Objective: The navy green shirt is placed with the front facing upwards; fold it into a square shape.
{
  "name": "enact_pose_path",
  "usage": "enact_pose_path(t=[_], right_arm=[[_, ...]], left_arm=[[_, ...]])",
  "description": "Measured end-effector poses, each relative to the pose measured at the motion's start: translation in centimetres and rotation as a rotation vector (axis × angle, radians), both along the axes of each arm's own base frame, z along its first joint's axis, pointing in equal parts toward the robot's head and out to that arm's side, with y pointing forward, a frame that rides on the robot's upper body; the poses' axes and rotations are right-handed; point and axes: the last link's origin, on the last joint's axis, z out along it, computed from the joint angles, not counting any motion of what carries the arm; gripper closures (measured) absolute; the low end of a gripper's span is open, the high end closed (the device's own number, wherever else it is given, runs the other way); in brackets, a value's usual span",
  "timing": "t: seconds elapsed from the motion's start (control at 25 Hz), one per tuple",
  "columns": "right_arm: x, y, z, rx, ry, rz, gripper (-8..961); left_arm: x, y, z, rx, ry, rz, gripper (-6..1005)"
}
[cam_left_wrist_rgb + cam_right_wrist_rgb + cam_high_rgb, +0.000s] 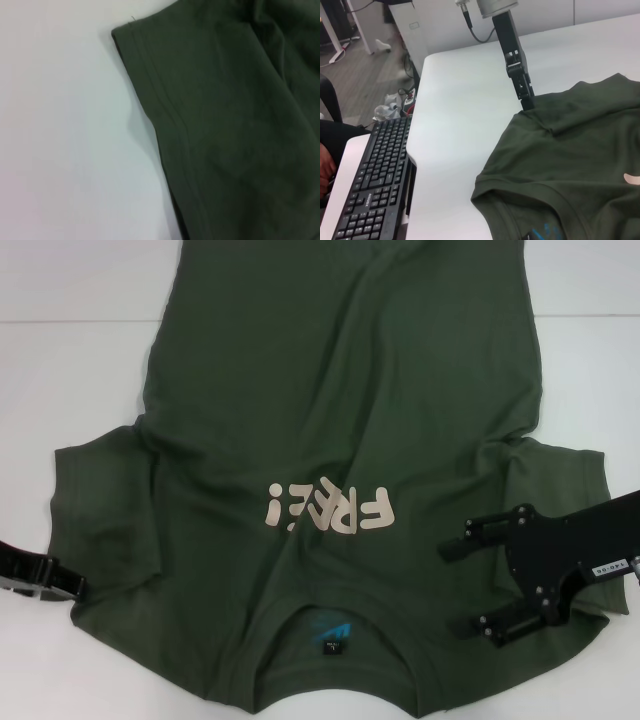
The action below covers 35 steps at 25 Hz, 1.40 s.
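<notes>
Nothing folded yet: the navy green shirt lies flat on the bench; right gripper gapes empty over one sleeve, left gripper at the other, grip untellable

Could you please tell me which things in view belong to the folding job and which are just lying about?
For the job:
- navy green shirt, front up
- left gripper at one sleeve's edge
- right gripper, open, over the other sleeve

Lying about:
- keyboard on the side desk
- white table under the shirt
</notes>
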Motion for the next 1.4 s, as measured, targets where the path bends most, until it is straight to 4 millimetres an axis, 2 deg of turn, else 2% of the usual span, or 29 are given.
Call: enact_pose_path(t=[0.48, 0.72, 0.8, 1.08, 1.4], right_arm=[[0.0, 0.2, 0.0, 0.007, -0.003, 0.001, 69], [-0.1, 0.4, 0.0, 0.015, -0.006, 0.004, 69], [-0.2, 0.5, 0.0, 0.018, -0.007, 0.005, 70], [-0.3, 0.6, 0.0, 0.021, -0.008, 0.009, 70], [-0.3, 0.7, 0.1, 0.029, -0.003, 0.009, 70]], left_arm=[[0.8, 0.5, -1.2, -0.036, 0.032, -0.047, 411], [1.6, 1.1, -1.0, -0.019, 0.034, -0.063, 605], [1.8, 1.2, -1.0, -0.017, 0.033, -0.068, 846], [1.8, 1.3, -1.2, -0.014, 0.026, -0.064, 905], [2.0, 1.8, 0.7, 0.052, 0.043, -0.119, 944]])
